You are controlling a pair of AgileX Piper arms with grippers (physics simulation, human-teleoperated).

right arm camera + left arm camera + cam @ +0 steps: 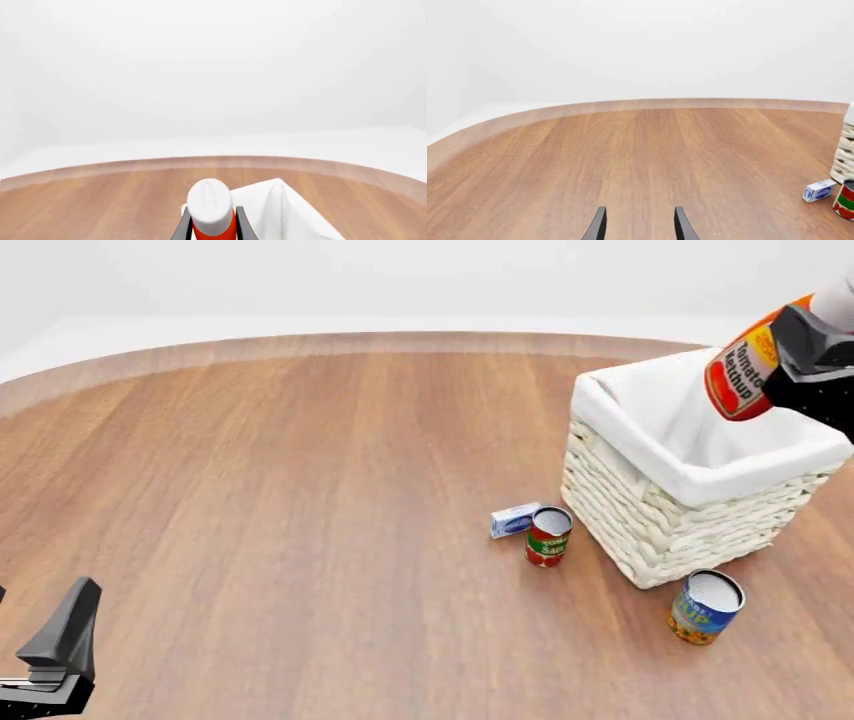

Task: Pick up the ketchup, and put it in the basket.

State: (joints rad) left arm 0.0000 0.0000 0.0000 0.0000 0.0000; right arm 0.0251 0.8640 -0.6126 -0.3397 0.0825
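Warm wooden tabletop (294, 490) lies below; your right hand (801, 358) is clamped on the red plastic ketchup bottle (742, 370), held tilted above the cream wicker basket (667, 525). Next, lower it inside and release. Your left hand (637, 225) waits parted, holding nothing.

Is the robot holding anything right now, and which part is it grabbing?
Yes. The right gripper holds the ketchup by its upper body, just below the white cap, above the basket. The left gripper is open and holds nothing.
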